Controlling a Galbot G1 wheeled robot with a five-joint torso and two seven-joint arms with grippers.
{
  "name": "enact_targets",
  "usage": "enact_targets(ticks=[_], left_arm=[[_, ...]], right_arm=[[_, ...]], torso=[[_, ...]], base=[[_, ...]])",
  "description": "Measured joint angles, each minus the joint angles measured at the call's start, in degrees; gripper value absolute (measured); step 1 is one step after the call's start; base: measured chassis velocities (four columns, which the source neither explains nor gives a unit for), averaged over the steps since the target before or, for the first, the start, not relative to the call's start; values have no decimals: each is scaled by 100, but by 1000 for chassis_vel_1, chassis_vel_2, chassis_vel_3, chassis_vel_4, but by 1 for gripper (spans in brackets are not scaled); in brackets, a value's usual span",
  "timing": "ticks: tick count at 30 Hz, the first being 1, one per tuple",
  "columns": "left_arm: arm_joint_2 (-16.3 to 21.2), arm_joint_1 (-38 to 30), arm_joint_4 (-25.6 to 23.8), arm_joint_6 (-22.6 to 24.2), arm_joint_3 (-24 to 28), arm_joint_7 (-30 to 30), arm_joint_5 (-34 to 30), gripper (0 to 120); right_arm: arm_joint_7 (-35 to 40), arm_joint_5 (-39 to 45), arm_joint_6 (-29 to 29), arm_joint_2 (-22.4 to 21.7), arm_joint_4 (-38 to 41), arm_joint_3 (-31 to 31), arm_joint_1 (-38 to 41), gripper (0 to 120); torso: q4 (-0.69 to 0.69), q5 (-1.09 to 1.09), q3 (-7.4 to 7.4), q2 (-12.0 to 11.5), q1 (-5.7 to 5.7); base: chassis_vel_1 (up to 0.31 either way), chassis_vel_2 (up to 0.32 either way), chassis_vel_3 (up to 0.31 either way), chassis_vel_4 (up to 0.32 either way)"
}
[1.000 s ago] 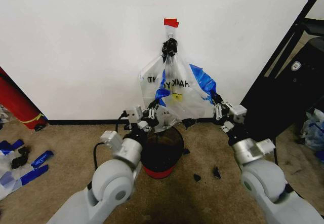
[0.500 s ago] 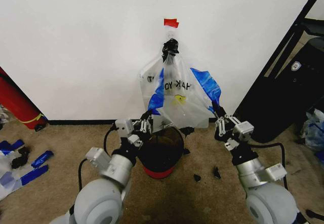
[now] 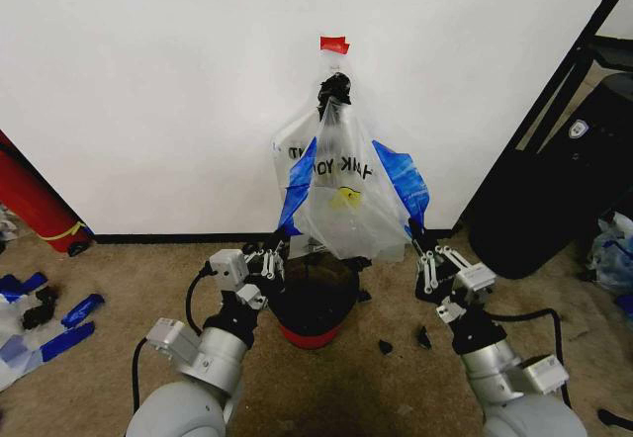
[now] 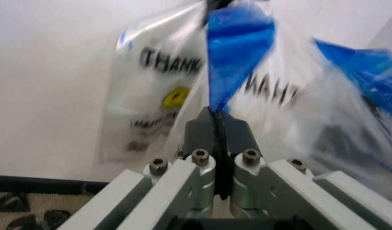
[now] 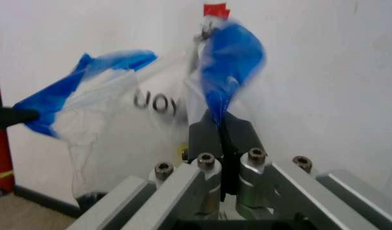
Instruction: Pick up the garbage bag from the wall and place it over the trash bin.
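Head view: the garbage bag (image 3: pixel 341 185) hangs from a hook on the wall (image 3: pixel 148 91), just above the trash bin (image 3: pixel 316 294). Left gripper (image 3: pixel 269 252) and right gripper (image 3: pixel 413 234) each pinch a blue corner, jaws clamped together. Thin, floppy, slippery film; corners look the soundest hold.

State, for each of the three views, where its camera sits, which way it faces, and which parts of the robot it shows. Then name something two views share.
Head view: on the head, facing forward and down at the wall, garbage bag and trash bin; both arms, left tool and right tool show.
Left wrist view: along shut fingers pinching a blue patch.
Right wrist view: along shut fingers pinching another.
Shared: the bag, the red tape.
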Motion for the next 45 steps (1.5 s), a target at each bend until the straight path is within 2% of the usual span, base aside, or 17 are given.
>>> enact_targets(ticks=[5, 11, 19, 20, 24, 27, 32, 37, 43, 45], left_arm=[[-24, 343, 37, -171, -64, 116, 225, 0], [-45, 316, -40, -216, -131, 110, 267, 0], [200, -222, -172, -155, -253, 96, 199, 0], [339, -502, -155, -143, -267, 108, 136, 0], [408, -766, -23, -139, -220, 110, 79, 0], [423, -1117, 306, -154, -135, 111, -29, 0], [398, -1275, 545, -180, -137, 111, -51, 0], [502, -1218, 717, -228, -310, 164, -126, 0], [502, -728, 839, -350, -523, 233, -75, 0], [371, -546, 957, -436, -497, 255, 33, 0]], right_arm=[[-23, -165, 115, 65, 53, -58, -284, 0], [47, -26, 46, -1, 173, 9, -109, 0], [196, 679, -336, -300, 398, 246, 638, 0], [196, 1004, -402, -551, 382, 268, 983, 0], [171, 1196, -413, -736, 275, 199, 1214, 0], [105, 1479, -436, -928, -42, -27, 1665, 0], [109, 1789, -541, -883, -360, -270, 2078, 0], [191, 2035, -639, -640, -799, -681, 2402, 0], [223, 1935, -618, -243, -1275, -1201, 2407, 0], [222, 1835, -558, -159, -1482, -1296, 2358, 0]], torso=[[0, 0, 0, 0, 0], [1, 0, 0, 0, 0], [0, 0, 1, 0, 0], [2, 0, 1, 0, 1], [-1, 0, 1, 0, 1], [-1, 0, 1, 0, 1], [0, 0, 1, 0, 1], [0, 0, 1, 0, 1], [1, 1, 0, 0, 1], [2, 0, 0, 0, 1]], base=[[0, 0, 0, 0], [0, 0, 0, 0], [0, 0, 0, 0], [0, 0, 0, 0], [0, 0, 0, 0], [0, 0, 0, 0], [0, 0, 0, 0], [0, 0, 0, 0], [0, 0, 0, 0], [0, 0, 0, 0]])
